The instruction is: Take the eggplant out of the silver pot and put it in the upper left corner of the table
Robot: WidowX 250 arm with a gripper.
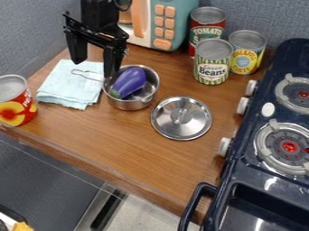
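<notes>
Counting what lies before you, you find one glossy purple eggplant (130,81) inside one round, smooth metal pot (131,104). Your black fingers (112,61) stand wide apart above the cloth and the pot's left edge, with nothing between them. Four cylindrical cans are noted, each with printed paper-like labelling: a red one (20,108) at the left edge, and a red-and-green one (207,32), a green-striped one (212,65) and a yellow-and-blue one (245,55) grouped at the back. You have one domed metal lid (181,118) beside the pot, one folded pale-blue cloth (69,85), one teal toy microwave (185,13) and one dark stove (274,185) with two visible burners, all on or alongside the wood-grain bench (129,140).
</notes>
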